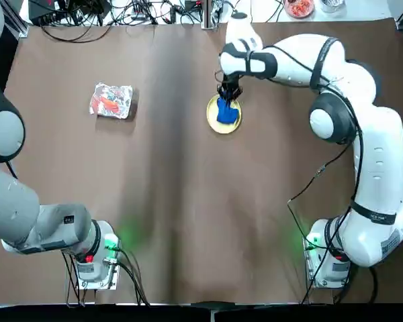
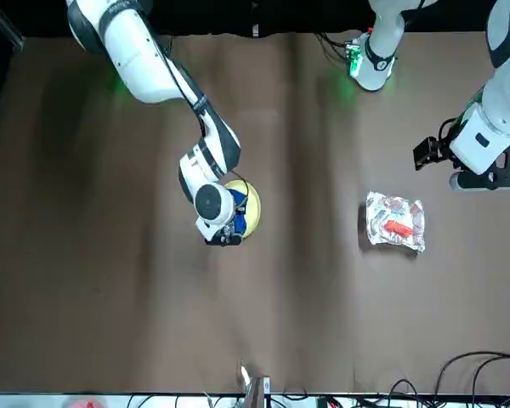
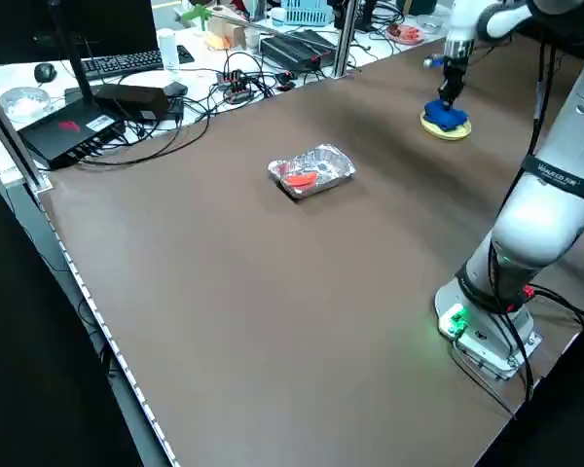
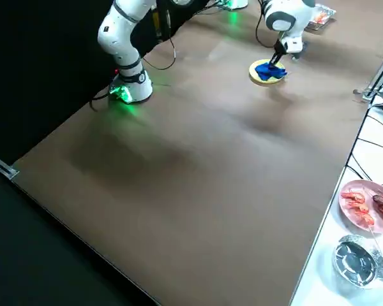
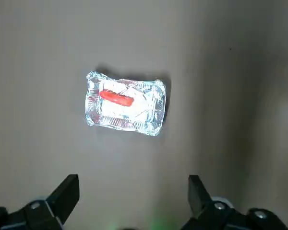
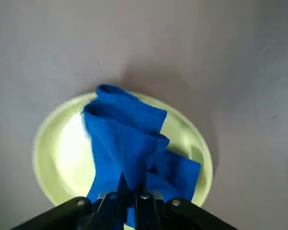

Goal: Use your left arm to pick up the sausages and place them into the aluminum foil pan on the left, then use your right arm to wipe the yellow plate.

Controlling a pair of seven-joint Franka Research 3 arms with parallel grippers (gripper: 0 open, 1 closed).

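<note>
Yellow plate (image 1: 224,115) as landmark: right gripper (image 6: 133,191) directly above it, fingers pinching a blue cloth (image 6: 129,143) that rests on it; aluminum foil pan (image 1: 111,100) with sausages (image 5: 116,98) well apart; left gripper (image 5: 133,197) raised above pan, fingers spread

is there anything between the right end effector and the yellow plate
Only the blue cloth it holds: the right end effector is shut on it and the cloth lies on the yellow plate. Nothing else visible stands in the way. The left end effector hangs open above the aluminum foil pan.
</note>
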